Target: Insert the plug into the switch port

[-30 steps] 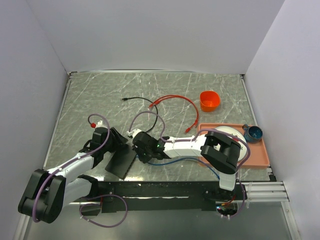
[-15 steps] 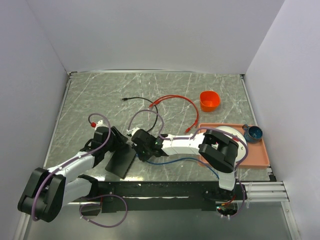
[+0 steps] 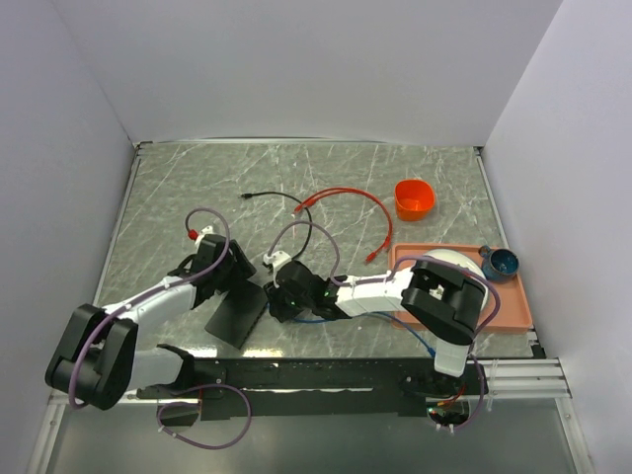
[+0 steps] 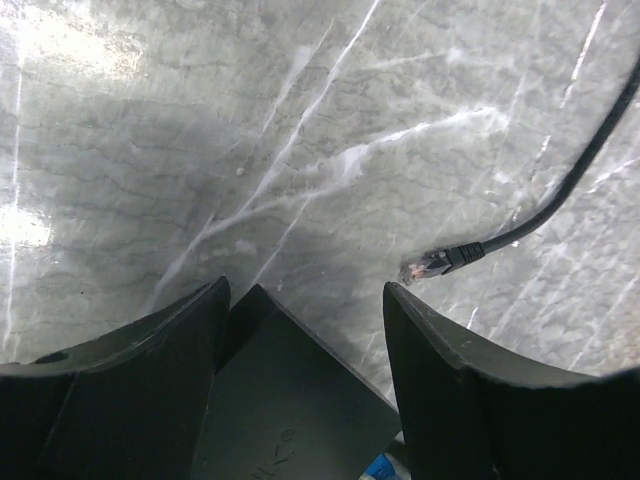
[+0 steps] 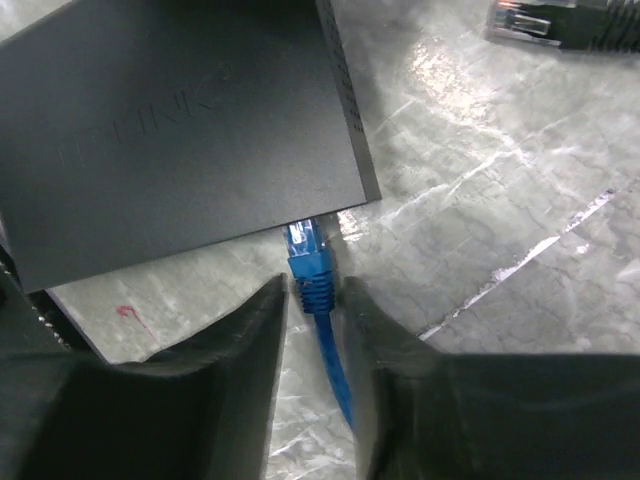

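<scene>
Small blue plug [image 5: 308,255] at the edge of the thin matte-black rectangular box [image 5: 180,130], with both grippers loose.

The box lies flat on the grey veined marble table [image 3: 197,197], toward its near side. The left gripper [image 4: 305,300] is spread wide astride one corner of the box and grips nothing. The right gripper [image 5: 315,290] is parted only narrowly, with its fingers flanking the blue cable [image 5: 330,350] and slim gaps on either side. It holds nothing. The blue plug runs into the switch port [image 5: 303,225] in the box's side edge, just ahead of those fingertips.
</scene>
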You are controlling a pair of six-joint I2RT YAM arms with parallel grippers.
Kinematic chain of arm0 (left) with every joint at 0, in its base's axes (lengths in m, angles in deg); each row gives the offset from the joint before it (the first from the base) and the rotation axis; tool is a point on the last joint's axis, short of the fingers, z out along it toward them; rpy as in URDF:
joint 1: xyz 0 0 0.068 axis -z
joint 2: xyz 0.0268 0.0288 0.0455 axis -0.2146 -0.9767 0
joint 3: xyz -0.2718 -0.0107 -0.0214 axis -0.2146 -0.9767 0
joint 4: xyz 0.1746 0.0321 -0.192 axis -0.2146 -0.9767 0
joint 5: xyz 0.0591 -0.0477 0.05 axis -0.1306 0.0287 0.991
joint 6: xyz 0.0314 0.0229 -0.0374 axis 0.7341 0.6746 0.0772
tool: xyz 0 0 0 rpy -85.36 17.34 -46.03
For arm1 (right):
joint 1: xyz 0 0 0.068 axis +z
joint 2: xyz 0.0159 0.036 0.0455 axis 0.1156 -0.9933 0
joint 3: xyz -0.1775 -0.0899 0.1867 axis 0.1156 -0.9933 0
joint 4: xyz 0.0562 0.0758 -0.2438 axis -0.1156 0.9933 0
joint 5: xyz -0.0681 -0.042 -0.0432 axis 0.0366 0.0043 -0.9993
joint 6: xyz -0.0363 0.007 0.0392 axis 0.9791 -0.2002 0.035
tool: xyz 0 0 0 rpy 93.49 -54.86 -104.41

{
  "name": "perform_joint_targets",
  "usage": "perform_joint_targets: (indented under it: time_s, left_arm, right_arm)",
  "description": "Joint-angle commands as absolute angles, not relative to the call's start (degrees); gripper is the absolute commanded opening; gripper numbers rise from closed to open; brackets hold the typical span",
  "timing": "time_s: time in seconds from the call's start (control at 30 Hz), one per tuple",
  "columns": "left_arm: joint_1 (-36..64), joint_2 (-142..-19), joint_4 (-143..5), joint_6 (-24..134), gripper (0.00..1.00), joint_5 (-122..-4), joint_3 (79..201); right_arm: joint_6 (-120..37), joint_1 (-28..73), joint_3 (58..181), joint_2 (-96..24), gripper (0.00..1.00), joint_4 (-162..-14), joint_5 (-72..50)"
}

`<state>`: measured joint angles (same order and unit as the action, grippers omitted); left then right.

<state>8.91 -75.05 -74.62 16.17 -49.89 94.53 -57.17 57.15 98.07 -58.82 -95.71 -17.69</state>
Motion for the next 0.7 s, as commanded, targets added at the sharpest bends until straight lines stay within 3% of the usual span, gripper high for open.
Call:
perform_joint_targets:
  time_s: [0.0, 0.27, 0.53, 0.67]
  left_arm:
    - [7.48, -77.50, -82.95, 18.68, 0.71, -47.35, 96.34]
    - [4.66, -77.50, -84.89, 23.08, 0.71, -43.93, 102.84]
    - [5.18, -80.57, -79.09, 31.16, 0.69, -49.63, 111.10]
    - [9.04, -86.35, -77.77, 36.94, 0.68, -49.72, 115.06]
  right_arm:
    - [-58.07, 56.21, 94.55, -56.70, 0.45, -96.01, -21.25]
    - [-58.16, 56.21, 92.70, -51.00, 0.78, -90.74, -24.06]
    - [-60.62, 55.77, 88.66, -36.14, 0.87, -85.90, -34.25]
    - [-61.06, 53.75, 86.47, -27.89, 0.88, -85.11, -33.47]
